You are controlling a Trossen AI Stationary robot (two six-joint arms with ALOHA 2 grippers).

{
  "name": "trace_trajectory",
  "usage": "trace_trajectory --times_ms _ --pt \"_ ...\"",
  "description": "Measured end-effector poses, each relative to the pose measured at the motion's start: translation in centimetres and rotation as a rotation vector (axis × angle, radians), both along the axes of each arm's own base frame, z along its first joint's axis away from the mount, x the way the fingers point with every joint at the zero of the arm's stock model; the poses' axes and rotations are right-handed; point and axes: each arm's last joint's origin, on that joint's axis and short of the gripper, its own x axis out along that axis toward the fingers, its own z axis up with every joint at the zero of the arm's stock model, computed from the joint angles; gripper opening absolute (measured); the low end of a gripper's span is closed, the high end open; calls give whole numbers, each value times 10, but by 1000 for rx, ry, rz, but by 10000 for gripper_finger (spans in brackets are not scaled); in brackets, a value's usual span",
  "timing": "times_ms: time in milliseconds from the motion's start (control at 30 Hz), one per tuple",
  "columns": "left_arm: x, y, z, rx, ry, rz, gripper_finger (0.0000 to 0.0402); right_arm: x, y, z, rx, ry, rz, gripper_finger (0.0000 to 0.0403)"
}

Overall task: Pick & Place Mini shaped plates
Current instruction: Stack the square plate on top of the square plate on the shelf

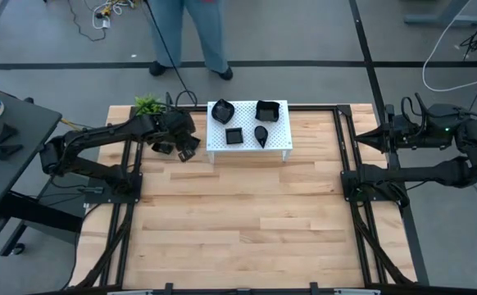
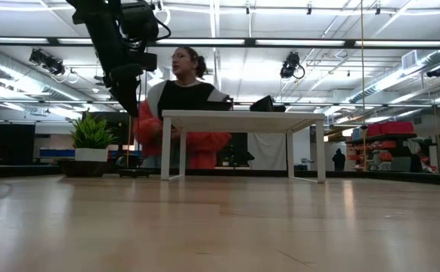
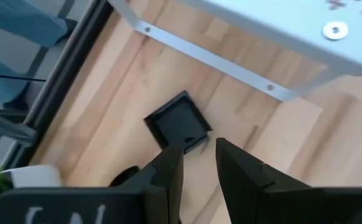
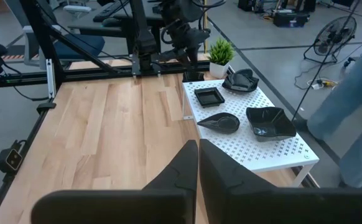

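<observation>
L gripper (image 3: pixel 198 163) hangs well above a small square black plate (image 3: pixel 178 124) on the wood tabletop (image 1: pixel 247 221), fingers set narrow w/ nothing between them; the plate lies below the fingertips, beside the leg of the white perforated stand (image 1: pixel 281 139). Four more black plates sit on that stand, off to the gripper's side: wavy-edged one (image 1: pixel 221 110), larger square (image 1: pixel 267 110), small square (image 1: pixel 234 136), teardrop (image 1: pixel 261 135). R gripper (image 4: pixel 198 163) waits at the table's right edge, well apart, fingers closed together & empty.

Four plates (image 1: pixel 246 122) sit on the stand (image 1: pixel 281 144); plant (image 1: pixel 148 105) at its left.

Person (image 1: pixel 191 33) cropped above the waist.
</observation>
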Motion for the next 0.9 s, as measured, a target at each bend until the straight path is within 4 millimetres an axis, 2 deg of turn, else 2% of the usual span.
trace_trajectory --times_ms 900 --pt "-2 1 0 32 24 29 100 0 0 0 0 0 0 20"
